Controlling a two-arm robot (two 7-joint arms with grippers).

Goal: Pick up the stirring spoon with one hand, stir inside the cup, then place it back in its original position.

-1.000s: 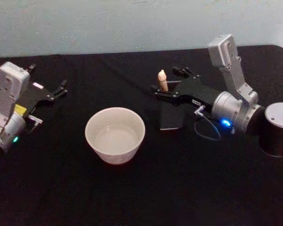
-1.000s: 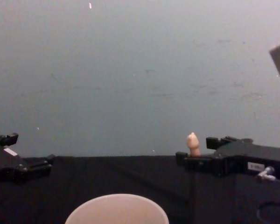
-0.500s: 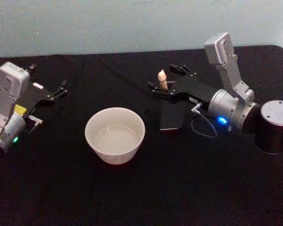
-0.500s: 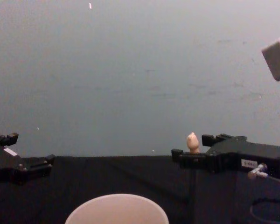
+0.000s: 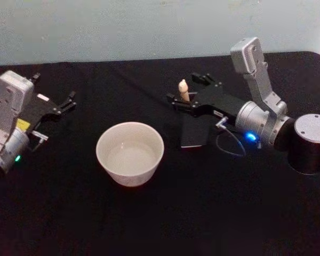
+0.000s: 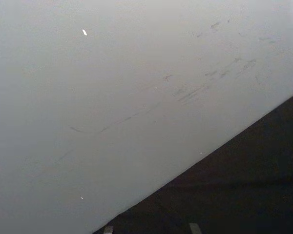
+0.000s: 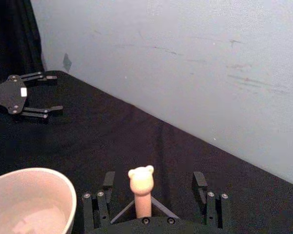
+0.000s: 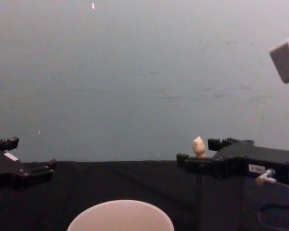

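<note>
Right gripper (image 7: 154, 181) well above black cloth table (image 5: 202, 208), fingers spread either side of the small upright stirring spoon's pale beige wooden handle (image 7: 140, 187), not touching it, spoon at dark grey square holder (image 5: 193, 133), wide cream round cup (image 5: 130, 152) to its left, left gripper (image 5: 54, 88) parked far left, fingers spread.

Smooth glossy cup (image 5: 130, 174), matt black tablecloth (image 5: 213, 213), stirring spoon (image 5: 184, 90) — pale wooden handle, satin-smooth

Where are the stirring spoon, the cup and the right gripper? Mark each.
stirring spoon (image 7: 140, 181), right wrist view, knob top.
cup (image 5: 130, 177), head view, front wall.
right gripper (image 7: 154, 178), right wrist view, midway between fingers.
</note>
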